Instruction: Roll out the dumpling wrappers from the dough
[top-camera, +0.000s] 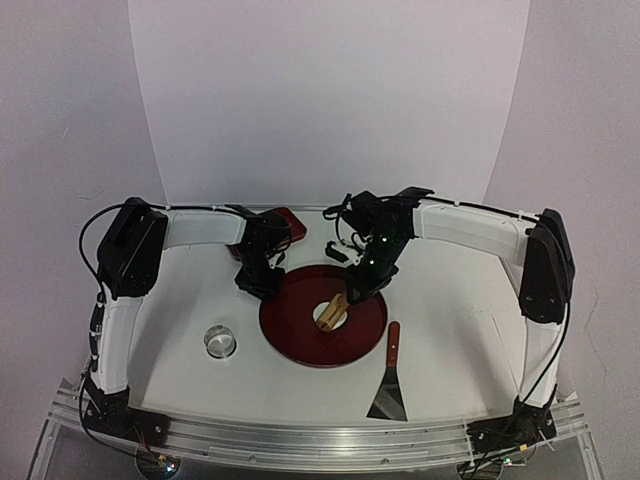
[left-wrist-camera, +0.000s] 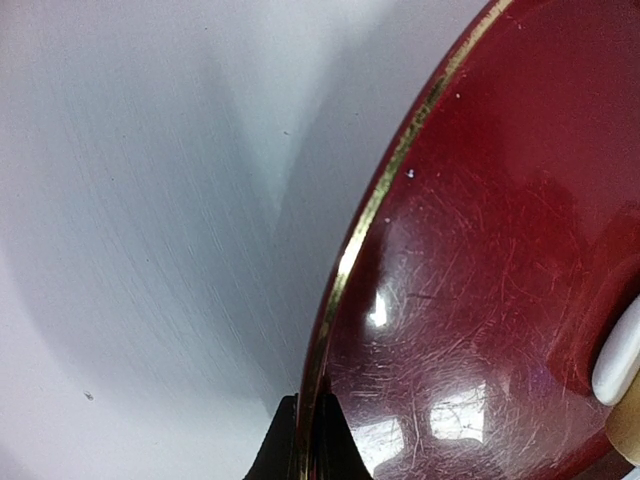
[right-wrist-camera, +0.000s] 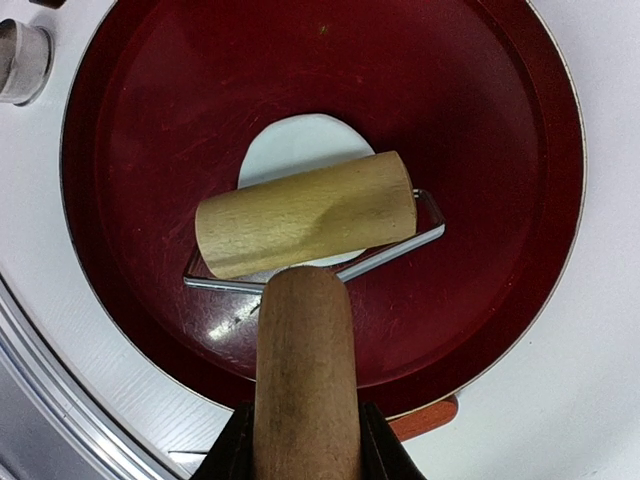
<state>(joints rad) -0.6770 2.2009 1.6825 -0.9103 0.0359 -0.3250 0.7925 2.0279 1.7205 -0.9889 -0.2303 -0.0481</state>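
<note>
The round red tray (top-camera: 300, 340) lies mid-table. In it is the dough (right-wrist-camera: 300, 145), a flat white roundish sheet, partly under the wooden roller (right-wrist-camera: 305, 213) that rests across it. My right gripper (right-wrist-camera: 305, 440) is shut on the roller's wooden handle (right-wrist-camera: 305, 360), over the tray's far right side in the top view (top-camera: 362, 283). My left gripper (left-wrist-camera: 308, 440) is shut on the tray's gold rim (left-wrist-camera: 390, 180), at the far left of the tray in the top view (top-camera: 262, 285). A sliver of dough (left-wrist-camera: 620, 355) shows at the right edge of the left wrist view. No neat wrapper disc is in view.
A metal ring cutter (top-camera: 219, 341) stands on the table left of the tray. A spatula (top-camera: 388, 385) with a red handle lies right of the tray, blade towards the near edge. A dark red object (top-camera: 288, 222) sits behind the left gripper.
</note>
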